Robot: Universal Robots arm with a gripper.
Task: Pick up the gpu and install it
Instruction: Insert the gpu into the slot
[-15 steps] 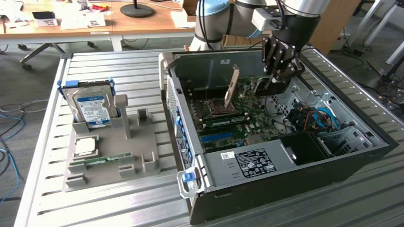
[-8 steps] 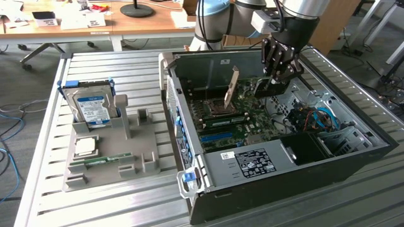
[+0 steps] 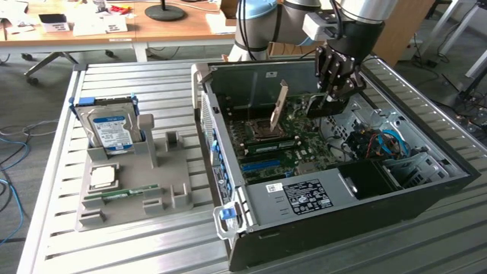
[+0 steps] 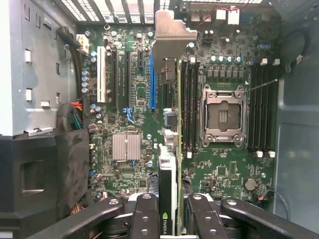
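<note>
The hand (image 3: 336, 98) is reaching down into the open computer case (image 3: 343, 222), which is lying on its side on the slatted metal desk (image 3: 137, 80). It is pinching the graphics card (image 4: 168, 174). In the wrist view its black fingers (image 4: 147, 214) are pressing on both faces of the card, with the black cooler on one side and the green board on the other.

The card is hanging edge-down over the motherboard (image 4: 134, 99). Its silver end bracket (image 4: 172, 35) is pointing toward the rear wall of the case. Seen from the wrist, the card is lining up between the blue slot (image 4: 152, 87) and the black memory slots beside the empty processor socket (image 4: 223, 114). Whether its lower edge is touching the board cannot be told.

On the exterior view's left, well apart from the case, a grey holder tray (image 3: 163, 171) is sitting on the desk. A hard drive (image 3: 110, 128) with a blue-white label is standing upright at the tray's far end. A thin green memory stick (image 3: 122, 194) is lying near the tray's front.
</note>
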